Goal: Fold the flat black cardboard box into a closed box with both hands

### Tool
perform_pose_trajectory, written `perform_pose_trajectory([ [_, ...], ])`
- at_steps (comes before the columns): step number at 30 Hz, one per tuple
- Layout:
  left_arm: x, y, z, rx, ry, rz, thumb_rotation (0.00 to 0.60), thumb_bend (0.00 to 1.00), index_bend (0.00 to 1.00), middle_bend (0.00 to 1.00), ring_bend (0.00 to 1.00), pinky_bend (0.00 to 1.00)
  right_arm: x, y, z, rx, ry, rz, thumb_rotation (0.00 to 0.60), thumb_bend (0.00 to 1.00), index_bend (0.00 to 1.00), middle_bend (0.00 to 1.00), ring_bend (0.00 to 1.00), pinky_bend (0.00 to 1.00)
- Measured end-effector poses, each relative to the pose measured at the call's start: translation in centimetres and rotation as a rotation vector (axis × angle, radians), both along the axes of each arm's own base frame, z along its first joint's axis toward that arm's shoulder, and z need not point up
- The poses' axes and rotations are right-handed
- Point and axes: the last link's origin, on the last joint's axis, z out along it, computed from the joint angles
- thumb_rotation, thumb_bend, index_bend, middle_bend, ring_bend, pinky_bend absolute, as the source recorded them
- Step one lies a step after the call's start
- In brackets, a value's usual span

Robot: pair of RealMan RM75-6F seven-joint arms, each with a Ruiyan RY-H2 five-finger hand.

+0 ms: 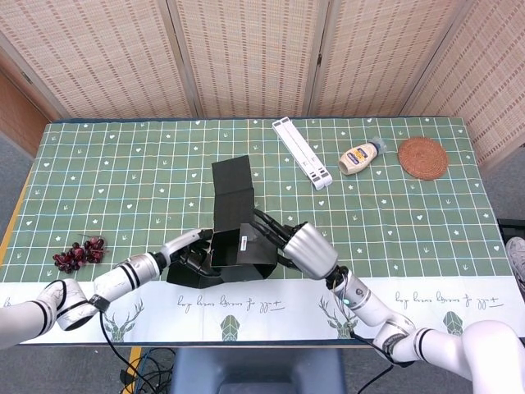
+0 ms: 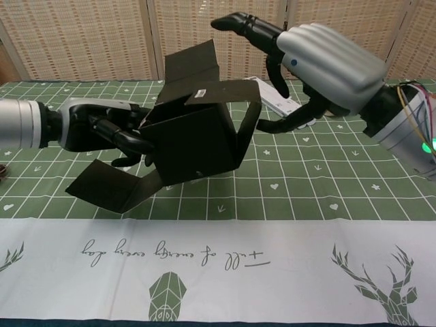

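Left hand (image 2: 102,129) grips box (image 2: 197,136); right hand (image 2: 313,61) (fingers spread) presses its flap.

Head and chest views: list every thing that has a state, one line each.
black cardboard box: half folded, held off the table, flaps loose.
left hand: grips the box's left side.
right hand: fingers spread, pressing a flap over the box top.
squeeze bottle: lying on its side, capped.
white folding stand: lying flat.

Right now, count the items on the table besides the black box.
4: grapes near the left edge, white folding stand at the far middle, squeeze bottle right of it, woven coaster far right. Others may hide behind the box.
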Motion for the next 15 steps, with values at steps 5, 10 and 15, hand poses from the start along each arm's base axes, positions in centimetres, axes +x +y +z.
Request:
perform_pose_trajectory([
  [5, 0.0, -0.2, -0.6, 0.036, 0.031, -0.032, 0.6, 0.09, 0.22, 0.21, 0.53, 0.79, -0.3, 0.5, -0.9, 0.045, 0.029, -0.004, 0.6, 0.24, 0.0, 0.11, 0.71, 1.0],
  [10, 0.1, -0.6, -1.4, 0.068, 0.075, -0.073, 0.6, 0.09, 0.22, 0.21, 0.53, 0.79, -0.8, 1.0, -2.0, 0.073, 0.065, -0.004, 0.6, 0.26, 0.0, 0.12, 0.71, 1.0],
  [15, 0.2, -1.1, -2.4, 0.089, 0.12, -0.111, 0.6, 0.09, 0.22, 0.21, 0.53, 0.79, -1.2, 1.4, -2.9, 0.092, 0.106, 0.018, 0.6, 0.27, 0.0, 0.13, 0.71, 1.0],
])
